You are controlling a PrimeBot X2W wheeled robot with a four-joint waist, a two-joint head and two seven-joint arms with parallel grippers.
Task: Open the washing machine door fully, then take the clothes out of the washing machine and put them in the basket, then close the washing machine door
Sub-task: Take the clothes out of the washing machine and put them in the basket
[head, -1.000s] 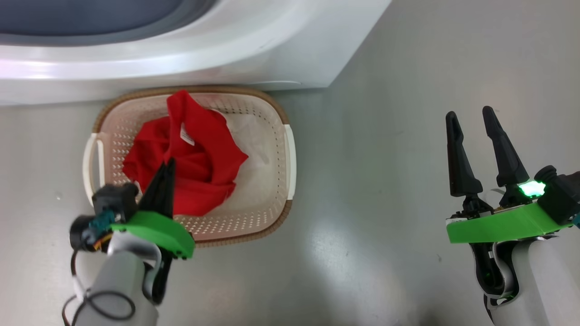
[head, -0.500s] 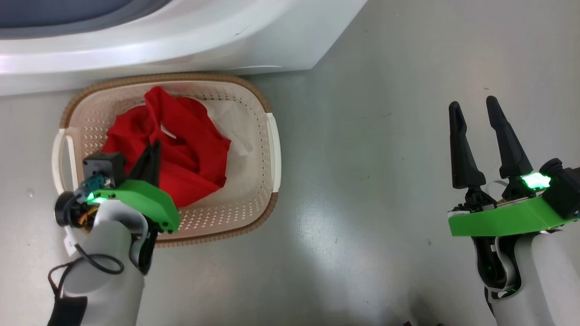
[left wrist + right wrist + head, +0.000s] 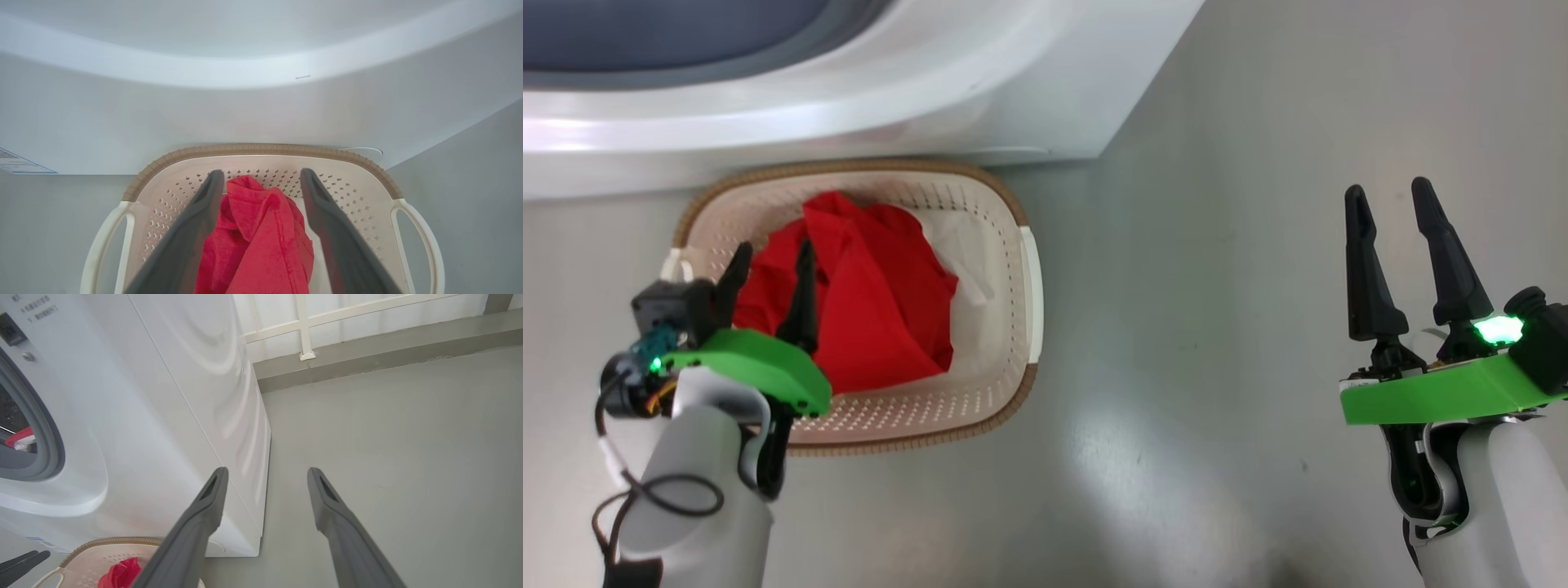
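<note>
Now the left gripper stands open at the lower left of the head view, its fingers spread above the clothes; half a second ago those fingers were pinched together on the red cloth, so the garment has just been let go; it lies heaped in the basket, left of centre in the frame; the basket sits on the floor against the foot of the machine, which runs across the top of the frame. In the left wrist view the cloth lies between the parted fingers; whether it touches them lower down is hidden. The right gripper hangs open and empty at the lower right, well apart from the basket. At the left edge of the right wrist view a red and white scrap shows inside the grey ring; so there is probably more to fetch from inside the machine, and closing the door is not yet due.
</note>
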